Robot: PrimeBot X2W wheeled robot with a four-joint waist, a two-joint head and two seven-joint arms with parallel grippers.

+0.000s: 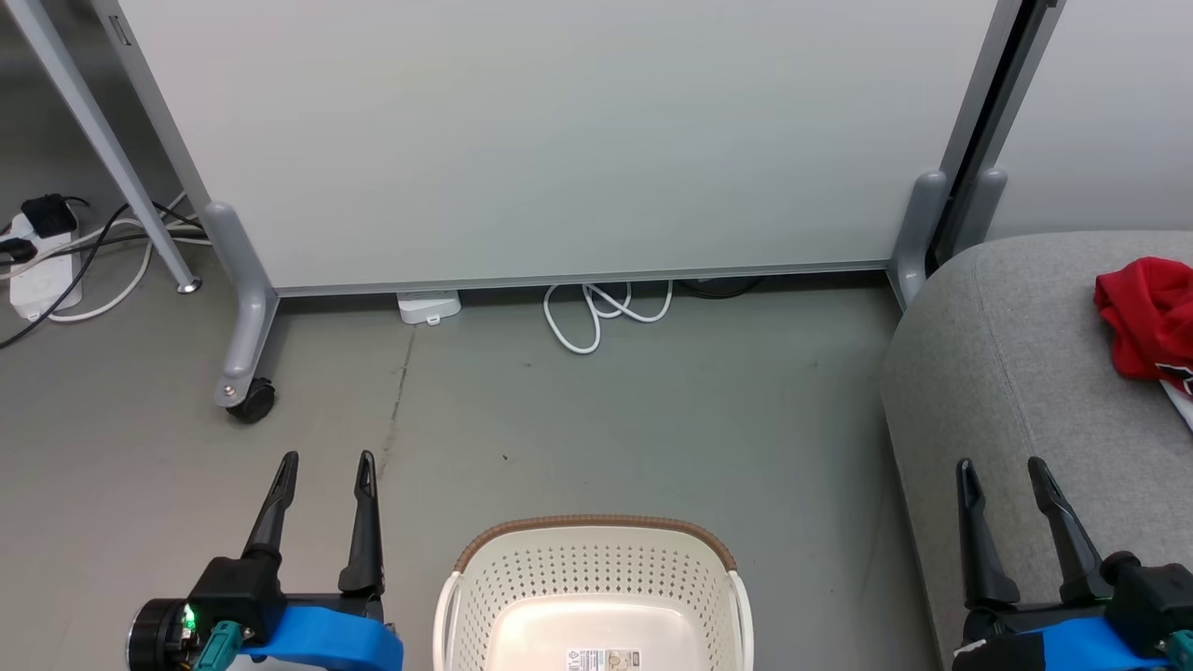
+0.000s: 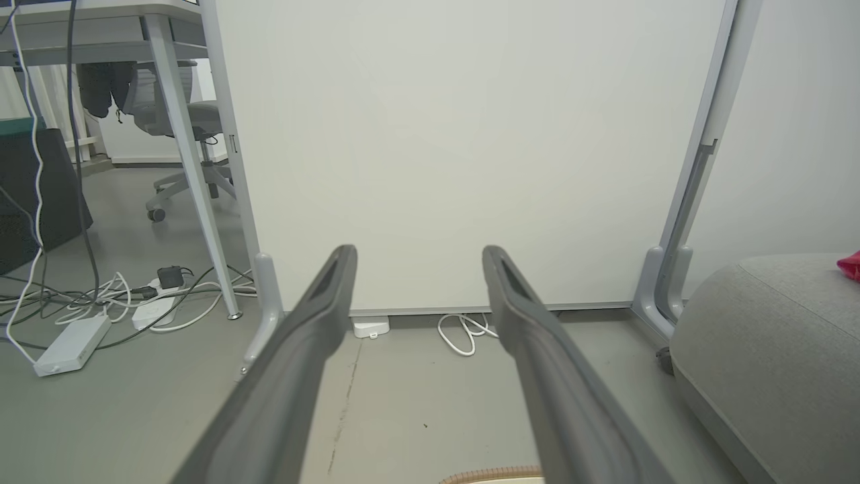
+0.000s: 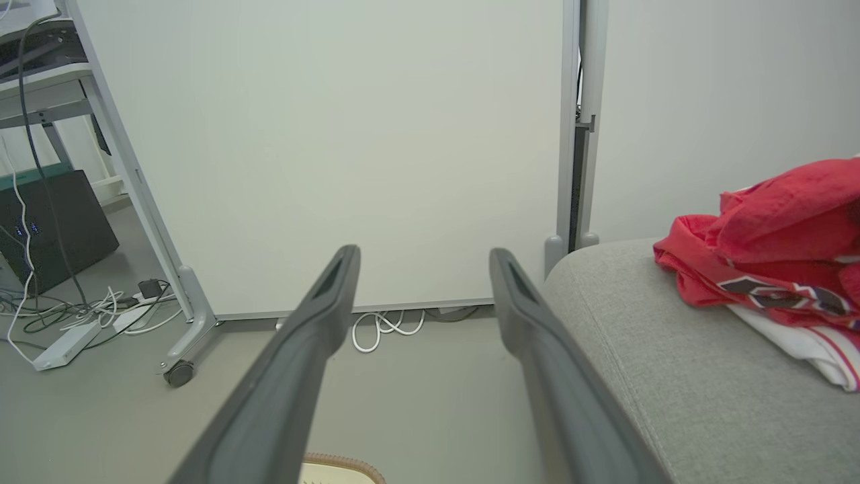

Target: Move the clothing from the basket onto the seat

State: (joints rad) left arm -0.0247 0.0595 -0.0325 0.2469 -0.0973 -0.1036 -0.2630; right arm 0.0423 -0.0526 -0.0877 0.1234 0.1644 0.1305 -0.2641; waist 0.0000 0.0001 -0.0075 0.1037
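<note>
The red clothing [image 1: 1148, 317] with white and striped trim lies bunched on the grey seat [image 1: 1016, 373] at the right edge; it also shows as the clothing [image 3: 779, 255] on the seat [image 3: 645, 376] in the right wrist view. The cream basket [image 1: 596, 587] with its brown rim stands on the floor at the bottom centre, its inside bare but for a label. My left gripper [image 1: 326, 461] hovers open left of the basket, holding nothing. My right gripper [image 1: 1002, 466] is open over the seat's front edge, apart from the clothing.
A white partition panel [image 1: 559, 140] on castor feet [image 1: 250, 399] stands behind the basket. White cables [image 1: 596, 312] and a power strip [image 1: 42, 270] lie on the grey floor. A desk and an office chair [image 2: 181, 134] stand far left.
</note>
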